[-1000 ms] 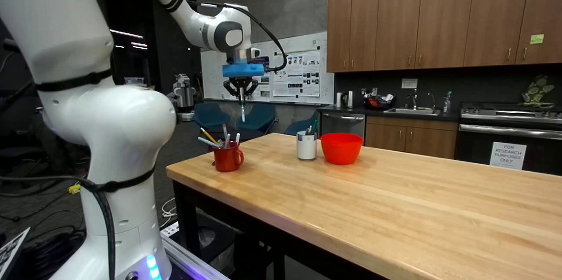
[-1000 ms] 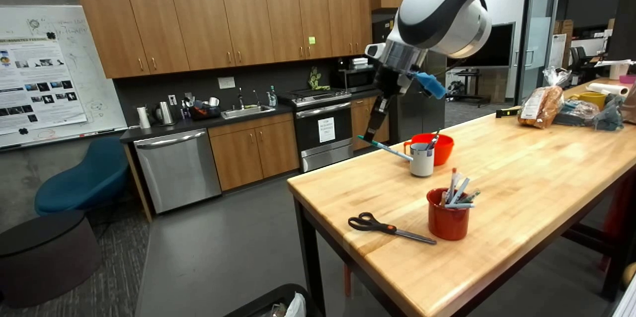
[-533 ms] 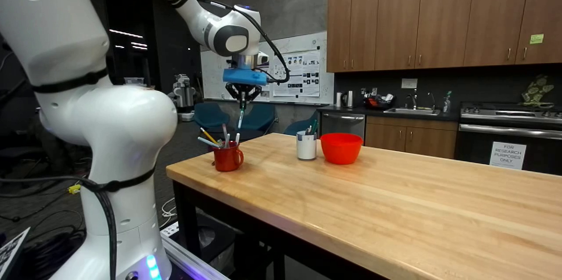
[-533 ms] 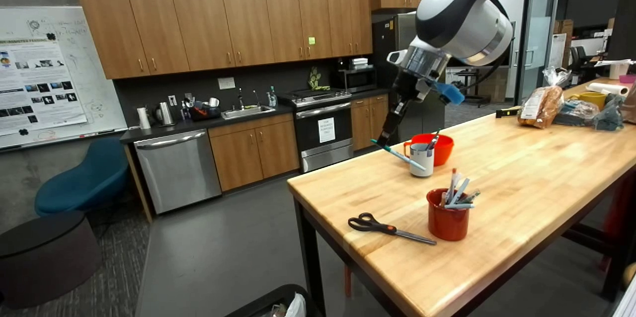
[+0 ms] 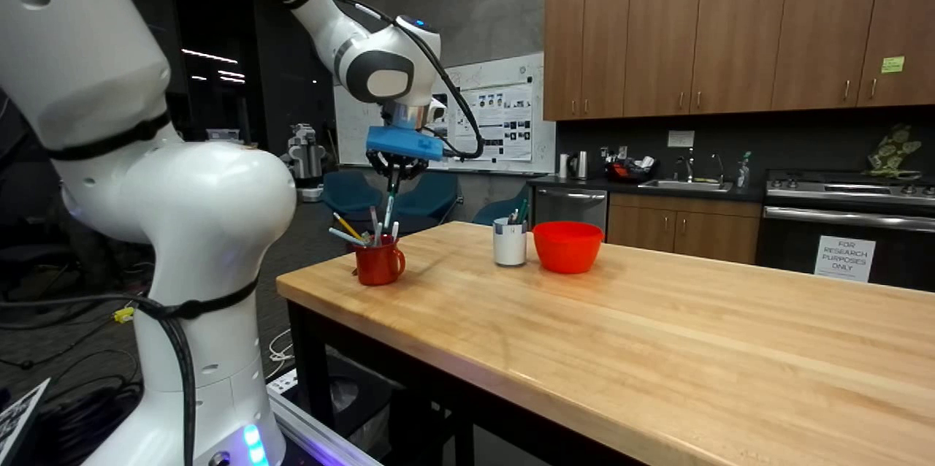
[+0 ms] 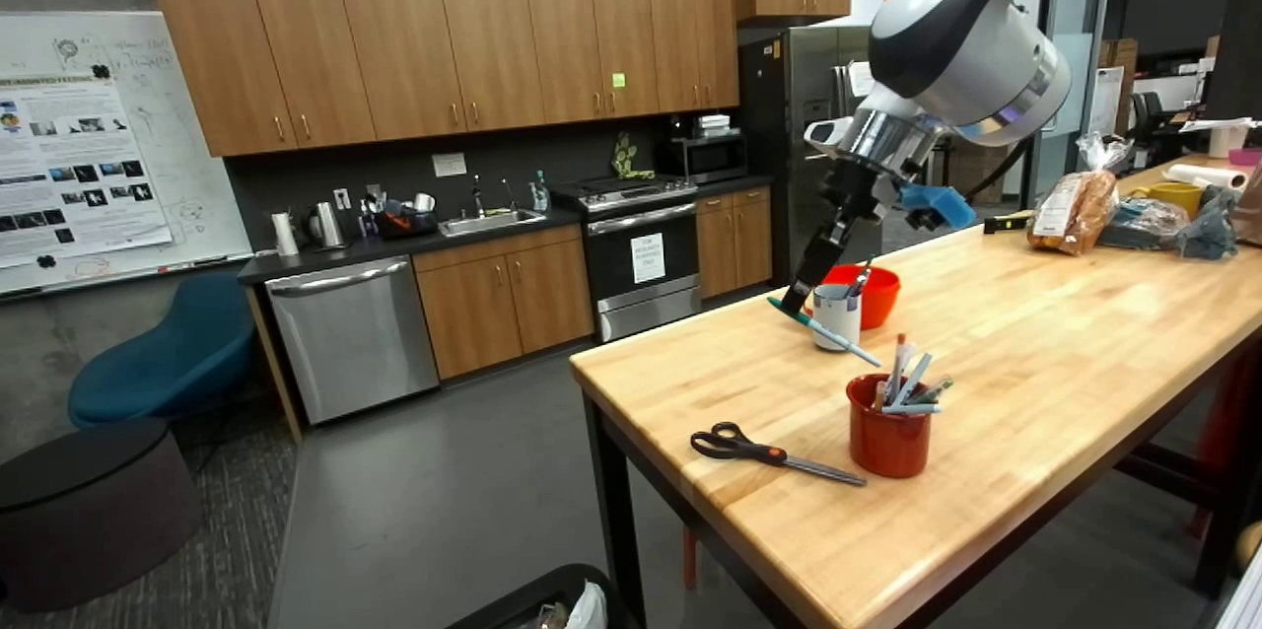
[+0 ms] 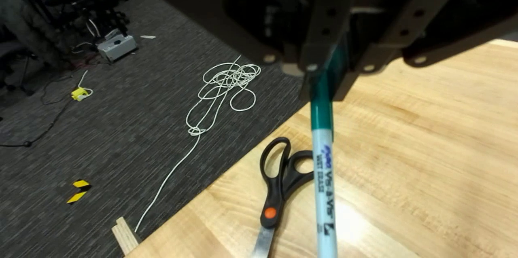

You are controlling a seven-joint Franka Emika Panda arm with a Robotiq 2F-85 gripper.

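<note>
My gripper (image 7: 322,93) is shut on a marker (image 7: 323,193) with a green cap and light-blue barrel, gripped by the cap. In an exterior view the marker (image 6: 840,341) slants down to the right from the gripper (image 6: 792,302). Its lower end hangs just above and beside a red mug (image 6: 889,437) that holds several pens and markers. In both exterior views that mug (image 5: 378,267) stands near the table corner. Black-handled scissors (image 6: 764,453) lie beside it; the wrist view shows these scissors (image 7: 273,197) partly behind the marker.
A white mug (image 6: 836,316) with pens stands before a red bowl (image 6: 880,299), farther along the wooden table (image 6: 1075,343). Bagged bread (image 6: 1075,212) and other bags lie at the far end. The table edge drops to a floor with a coiled white cable (image 7: 230,78).
My gripper has come down with the marker still held, bringing it closer to the red mug. The marker's lower end now sits near the pens. Mugs, bowl and scissors have stayed put.
</note>
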